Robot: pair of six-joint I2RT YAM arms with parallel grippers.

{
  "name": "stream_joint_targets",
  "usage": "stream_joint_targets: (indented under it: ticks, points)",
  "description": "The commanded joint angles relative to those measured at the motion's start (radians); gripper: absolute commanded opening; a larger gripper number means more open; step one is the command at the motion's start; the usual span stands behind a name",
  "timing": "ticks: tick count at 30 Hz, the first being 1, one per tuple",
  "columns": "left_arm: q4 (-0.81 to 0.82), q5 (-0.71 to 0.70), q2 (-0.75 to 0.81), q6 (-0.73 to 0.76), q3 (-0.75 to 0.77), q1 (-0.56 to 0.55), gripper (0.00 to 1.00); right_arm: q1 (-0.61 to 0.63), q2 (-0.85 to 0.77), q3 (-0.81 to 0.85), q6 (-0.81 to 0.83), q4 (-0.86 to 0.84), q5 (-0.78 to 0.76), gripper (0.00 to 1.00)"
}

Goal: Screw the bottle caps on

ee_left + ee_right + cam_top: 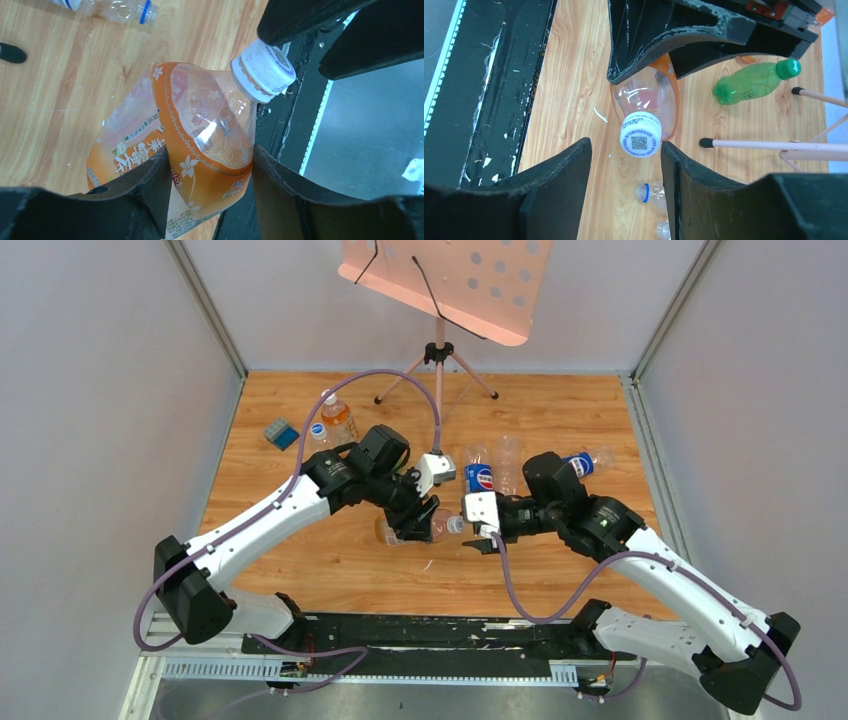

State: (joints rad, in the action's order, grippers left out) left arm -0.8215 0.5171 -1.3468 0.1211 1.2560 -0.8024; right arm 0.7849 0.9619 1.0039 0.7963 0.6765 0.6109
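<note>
Top external view: you have a wooden table (380, 580) boxed in by grey walls (90, 390). Mid-frame, the left gripper (211, 152) clenches the orange bottle (200, 125). The right gripper (625, 144) stands released, jaws either side of the bottle's white cap (640, 141).

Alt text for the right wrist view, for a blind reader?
A white cap sits on an orange-labelled bottle, between the open fingers of the right gripper. The left gripper grips the bottle's body; a green bottle lies nearby.
</note>
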Motion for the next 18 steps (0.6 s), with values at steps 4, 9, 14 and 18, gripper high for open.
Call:
stream_joint_targets:
  ticks: [4, 9, 14, 18]
  points:
    - [0.007, 0.084, 0.010, 0.026, 0.038, 0.006, 0.00, 0.042, 0.029, 0.039, 0.049, -0.030, -0.042, 0.53]
    - [0.017, 0.101, 0.011, 0.020, 0.038, 0.006, 0.00, 0.048, 0.036, 0.037, 0.019, -0.048, -0.058, 0.42]
    - [0.061, 0.076, 0.032, -0.025, 0.023, 0.006, 0.00, 0.048, 0.061, 0.042, -0.114, -0.069, -0.070, 0.18]
    - [0.196, -0.017, 0.086, -0.153, -0.043, 0.001, 0.00, 0.048, 0.106, 0.058, -0.430, -0.118, -0.111, 0.02]
